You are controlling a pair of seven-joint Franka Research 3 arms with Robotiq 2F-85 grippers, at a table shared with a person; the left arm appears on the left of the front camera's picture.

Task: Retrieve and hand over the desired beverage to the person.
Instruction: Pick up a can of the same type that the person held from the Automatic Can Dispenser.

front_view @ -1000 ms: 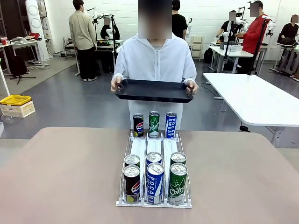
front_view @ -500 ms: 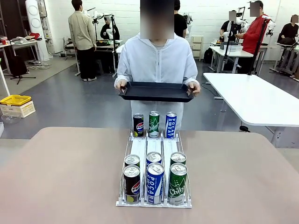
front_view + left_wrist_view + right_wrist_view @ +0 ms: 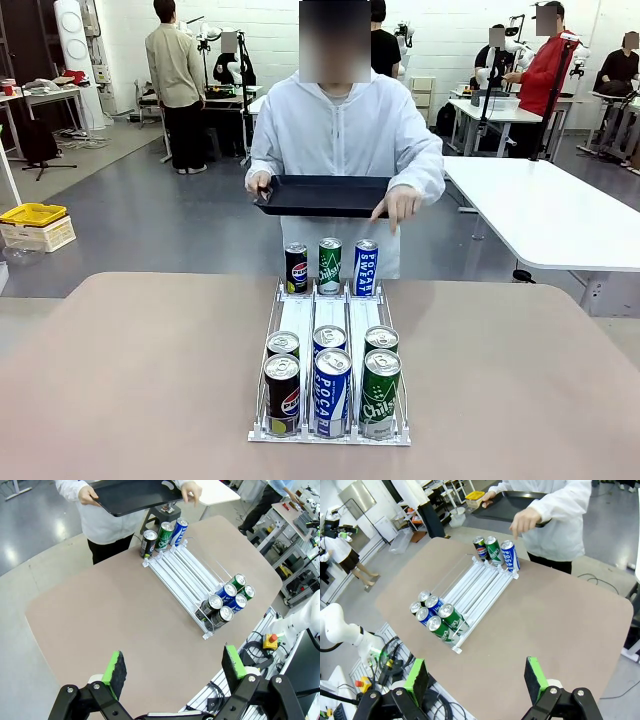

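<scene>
The person (image 3: 345,130) in a long white coat stands at the table's far side and holds a black tray (image 3: 325,195) with one hand. The other hand (image 3: 400,205) is off the tray, one finger pointing down above the blue Pocari can (image 3: 366,267). That can stands at the far end of the can rack (image 3: 330,320), beside a green can (image 3: 329,265) and a Pepsi can (image 3: 296,268). Several more beverage cans (image 3: 332,392) stand at the near end. My left gripper (image 3: 174,667) and right gripper (image 3: 476,678) are open, high above the table, holding nothing.
The rack (image 3: 180,572) lies lengthwise in the middle of the beige table (image 3: 130,380), with bare tabletop on both sides. A white table (image 3: 550,215) stands at the back right. Other people stand farther off in the room.
The person has shifted slightly to the right and taken one hand off the tray. That hand now points down toward the far cans. The cans and rack have not moved.
</scene>
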